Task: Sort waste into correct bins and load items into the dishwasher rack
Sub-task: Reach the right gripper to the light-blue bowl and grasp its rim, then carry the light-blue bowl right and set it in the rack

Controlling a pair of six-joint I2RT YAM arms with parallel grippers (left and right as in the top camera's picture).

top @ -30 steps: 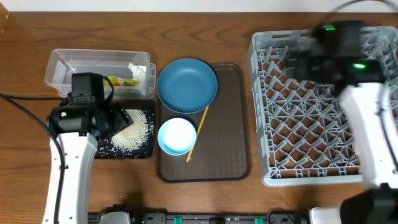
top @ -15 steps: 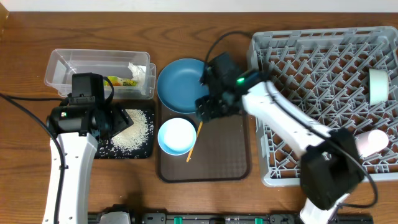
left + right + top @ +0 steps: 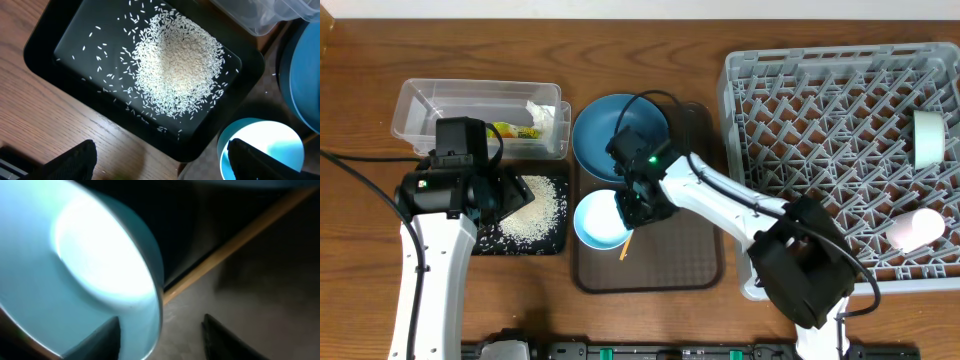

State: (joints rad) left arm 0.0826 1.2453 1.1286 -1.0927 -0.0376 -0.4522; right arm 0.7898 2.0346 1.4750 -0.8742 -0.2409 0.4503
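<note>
The white-blue bowl (image 3: 600,221) sits on the brown serving tray (image 3: 688,245), below the dark blue plate (image 3: 617,135). The chopstick (image 3: 626,245) lies beside the bowl. My right gripper (image 3: 638,205) is open at the bowl's right rim. In the right wrist view the right gripper (image 3: 160,340) straddles the bowl (image 3: 90,255) rim, one finger inside and one outside, with the chopstick (image 3: 235,242) just beyond. My left gripper (image 3: 165,165) is open and empty over the black tray (image 3: 60,40) of rice (image 3: 177,65). The mint green bowl (image 3: 925,138) and pink cup (image 3: 915,228) lie in the grey rack (image 3: 820,110).
The clear tub (image 3: 450,105) at the back left holds the white napkin (image 3: 545,115) and the yellow-green wrapper (image 3: 510,128). The black tray (image 3: 535,240) lies in front of it, against the brown tray's left side. My left arm (image 3: 435,250) stands along the left.
My right arm has swung left from the rack to the brown tray and come down at the white-blue bowl's rim. The left arm has not moved.
</note>
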